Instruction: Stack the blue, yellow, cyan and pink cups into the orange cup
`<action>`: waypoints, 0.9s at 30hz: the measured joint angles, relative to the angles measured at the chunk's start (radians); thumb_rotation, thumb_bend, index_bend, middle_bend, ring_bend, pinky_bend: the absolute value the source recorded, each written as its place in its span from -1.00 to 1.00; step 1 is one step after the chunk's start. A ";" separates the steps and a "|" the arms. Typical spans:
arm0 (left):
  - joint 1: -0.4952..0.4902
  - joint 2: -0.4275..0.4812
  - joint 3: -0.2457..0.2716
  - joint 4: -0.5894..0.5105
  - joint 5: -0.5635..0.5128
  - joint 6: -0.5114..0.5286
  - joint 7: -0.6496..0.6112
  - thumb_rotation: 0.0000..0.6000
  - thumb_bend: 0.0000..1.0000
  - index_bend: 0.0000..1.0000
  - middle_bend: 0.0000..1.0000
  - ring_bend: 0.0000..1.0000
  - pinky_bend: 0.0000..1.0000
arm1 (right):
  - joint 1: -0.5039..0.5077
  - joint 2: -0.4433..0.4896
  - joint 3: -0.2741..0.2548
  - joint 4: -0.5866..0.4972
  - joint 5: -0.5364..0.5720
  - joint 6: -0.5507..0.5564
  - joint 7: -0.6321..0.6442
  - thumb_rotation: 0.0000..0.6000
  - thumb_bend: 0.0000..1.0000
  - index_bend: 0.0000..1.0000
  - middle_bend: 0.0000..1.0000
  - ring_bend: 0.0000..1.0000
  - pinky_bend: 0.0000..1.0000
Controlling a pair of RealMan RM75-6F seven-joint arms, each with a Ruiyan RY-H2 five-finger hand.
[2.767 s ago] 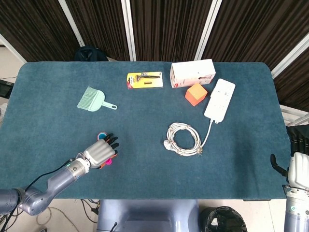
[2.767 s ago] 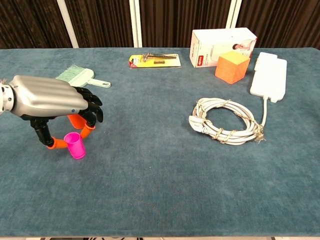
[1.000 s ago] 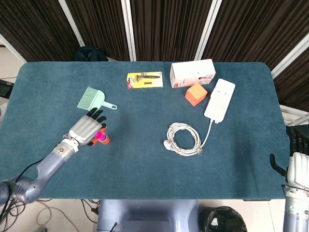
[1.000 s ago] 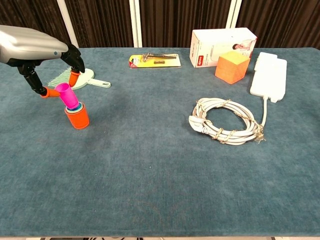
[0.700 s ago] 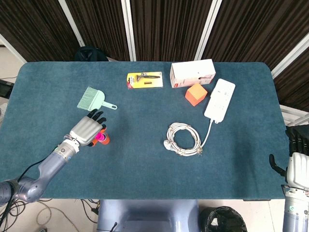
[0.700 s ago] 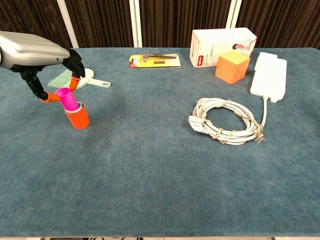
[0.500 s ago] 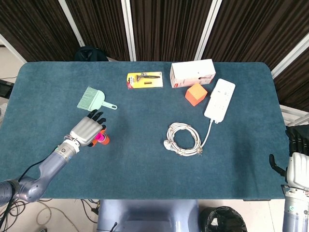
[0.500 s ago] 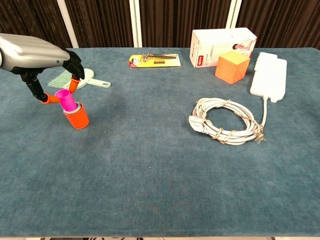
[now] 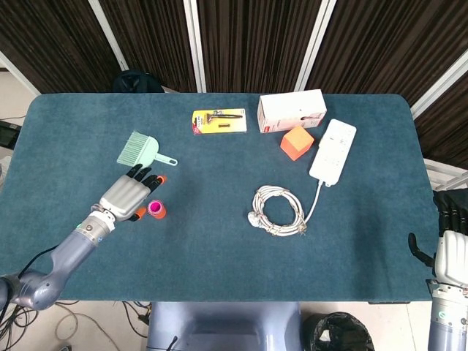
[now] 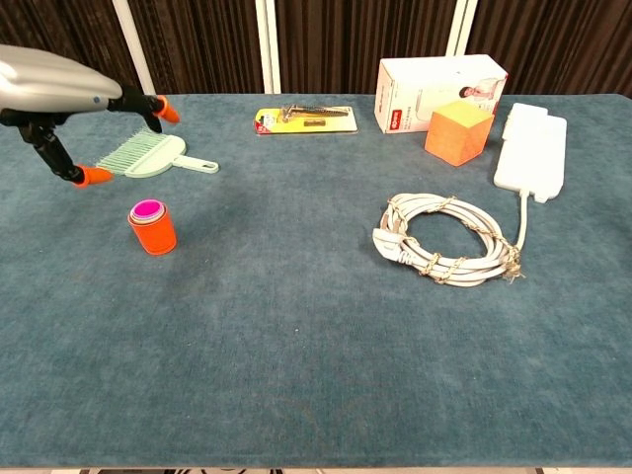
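The orange cup [image 10: 153, 233] stands upright on the table's left side, with the pink cup [image 10: 148, 209] seated inside it so only its rim shows. From above the nested cups [image 9: 156, 210] appear as a pink disc ringed in orange. My left hand [image 9: 129, 195] hovers just left of and above the cups, fingers spread and holding nothing; the chest view shows that hand [image 10: 69, 114] raised clear of the cups. My right hand [image 9: 447, 252] hangs off the table's right edge, idle; how its fingers lie is unclear.
A mint brush [image 10: 148, 156] lies just behind the cups. Farther back are a yellow razor pack [image 10: 304, 119], a white box [image 10: 439, 89] and an orange cube [image 10: 458, 131]. A white power strip [image 10: 532, 148] and coiled cable [image 10: 449, 241] occupy the right.
My left hand carried the pink cup from the table to the orange cup, lowered it in, then let go, spread its fingers and lifted away. The pink cup now sits fully inside.
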 measured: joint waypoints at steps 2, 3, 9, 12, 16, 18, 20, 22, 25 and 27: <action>0.017 0.016 0.000 -0.030 0.021 0.044 0.001 1.00 -0.33 -1.00 -0.82 -1.00 -1.00 | 0.000 0.000 -0.001 -0.001 -0.002 0.000 0.001 1.00 -0.19 -0.74 -0.86 -0.81 -0.82; 0.028 0.022 0.001 -0.044 0.033 0.069 0.001 1.00 -0.33 -1.00 -0.83 -1.00 -1.00 | 0.000 0.000 -0.002 -0.001 -0.004 0.000 0.002 1.00 -0.19 -0.74 -0.86 -0.81 -0.82; 0.169 0.063 0.029 -0.143 0.186 0.305 -0.042 1.00 -0.33 -0.99 -0.84 -1.00 -1.00 | 0.001 0.007 -0.014 -0.003 -0.025 -0.004 0.000 1.00 -0.18 -0.74 -0.86 -0.81 -0.82; 0.271 0.098 0.063 -0.176 0.288 0.424 -0.084 1.00 -0.33 -0.99 -0.85 -1.00 -1.00 | 0.002 0.012 -0.021 -0.002 -0.041 -0.005 0.003 1.00 -0.18 -0.74 -0.86 -0.81 -0.82; 0.388 0.139 0.102 -0.184 0.384 0.553 -0.157 1.00 -0.33 -0.98 -0.85 -1.00 -1.00 | 0.004 0.021 -0.035 0.002 -0.069 -0.009 0.014 1.00 -0.19 -0.74 -0.86 -0.81 -0.82; 0.440 0.154 0.118 -0.174 0.411 0.607 -0.202 1.00 -0.33 -0.96 -0.85 -1.00 -1.00 | 0.006 0.029 -0.044 0.005 -0.089 -0.013 0.022 1.00 -0.19 -0.74 -0.86 -0.81 -0.82; 0.484 0.163 0.130 -0.155 0.423 0.640 -0.243 1.00 -0.33 -0.96 -0.85 -1.00 -1.00 | 0.008 0.037 -0.054 0.009 -0.109 -0.017 0.028 1.00 -0.19 -0.74 -0.86 -0.81 -0.82; 0.514 0.166 0.137 -0.134 0.431 0.655 -0.275 1.00 -0.33 -0.95 -0.85 -1.00 -1.00 | 0.011 0.048 -0.065 0.016 -0.134 -0.021 0.035 1.00 -0.19 -0.74 -0.86 -0.81 -0.82; 0.547 0.168 0.142 -0.096 0.438 0.667 -0.314 1.00 -0.33 -0.93 -0.85 -1.00 -1.00 | 0.015 0.062 -0.080 0.030 -0.169 -0.023 0.051 1.00 -0.19 -0.74 -0.86 -0.81 -0.82; 0.563 0.168 0.139 -0.073 0.440 0.671 -0.336 1.00 -0.33 -0.91 -0.85 -1.00 -1.00 | 0.019 0.070 -0.091 0.041 -0.191 -0.027 0.064 1.00 -0.19 -0.74 -0.86 -0.81 -0.82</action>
